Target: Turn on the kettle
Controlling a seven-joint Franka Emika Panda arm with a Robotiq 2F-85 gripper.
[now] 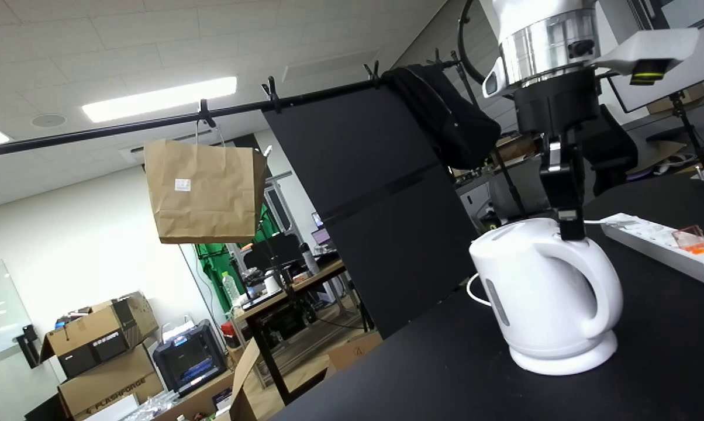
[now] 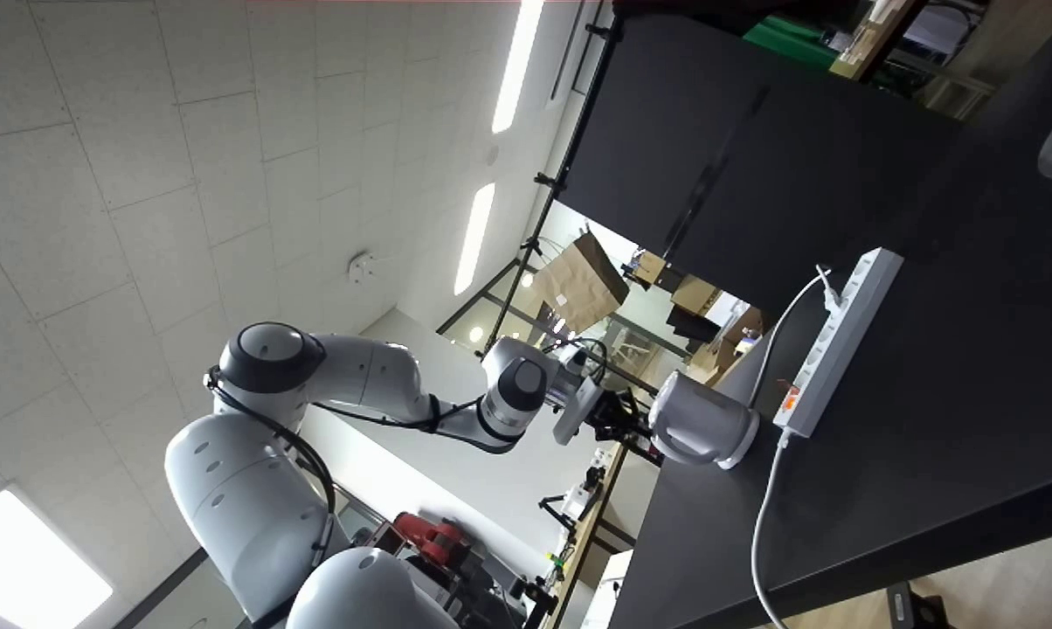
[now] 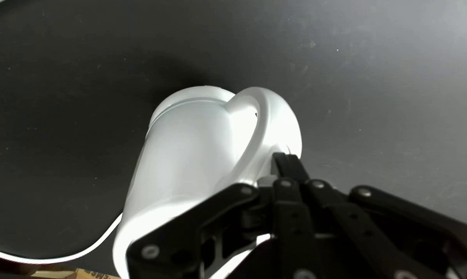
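Kettle point(image 1: 536, 298) upright on black table point(image 1: 422, 374), jaws together at handle's point(image 1: 610, 286) top

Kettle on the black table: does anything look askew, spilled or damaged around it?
Nothing stands out. The kettle sits on its round base, with no spill or damage visible on or around it. Its lean in both exterior views matches the whole picture's tilt, so it's likely just camera angle.

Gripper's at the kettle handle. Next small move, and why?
Probably a gentle downward press with the gripper: it's shut and sits at the top of the handle on the kettle, where a switch likely is, though I can't make one out.
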